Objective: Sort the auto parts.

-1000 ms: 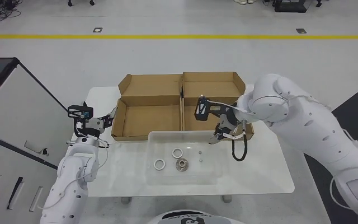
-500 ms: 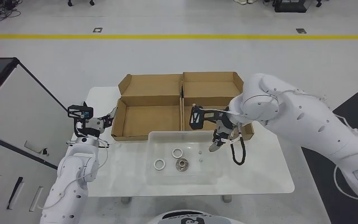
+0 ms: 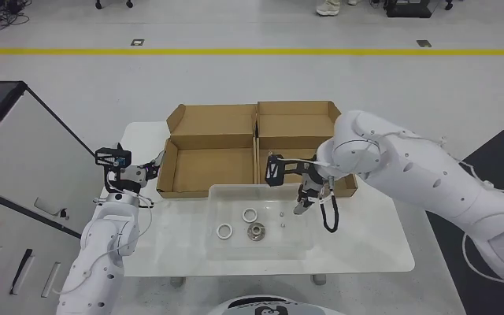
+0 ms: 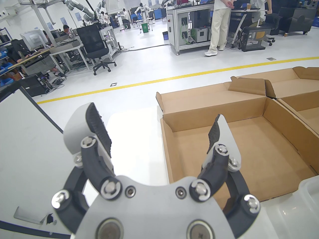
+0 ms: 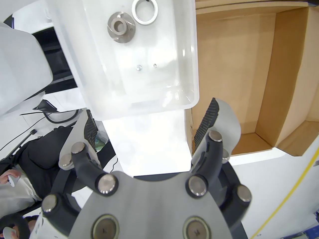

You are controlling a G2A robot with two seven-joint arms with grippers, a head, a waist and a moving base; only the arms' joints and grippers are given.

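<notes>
**A:** What changed in the last second?

**B:** Your right gripper [image 3: 302, 205] dipped slightly and still hangs over the right end of the bin [image 3: 236, 187]. Its fingers are spread with nothing between them. Your left gripper [image 4: 155, 115] hasn't budged. It is also spread and empty, at the left edge of the table [image 3: 362, 244], just outside the left box [image 3: 209, 169].

**A:** What does that mean for the sorting?

**B:** I'd say you're lined up for another pick. Every part I can see lies in the bin.

**A:** What's in there?

**B:** In the middle of the bin a grey metal hub [image 5: 121, 27] with a raised centre bore lies flat. A white ring [image 5: 144, 9] sits just beside it, toward the bin's back edge. A second ring [image 3: 224, 231] lies apart, toward the left end. Two tiny bits [image 5: 138, 68] lie between the hub and your gripper, too small to identify.

**A:** Which is the closest target?

**B:** Probably the bits, though they look hard to pinch. The hub's rim should give you a surer hold.
</notes>
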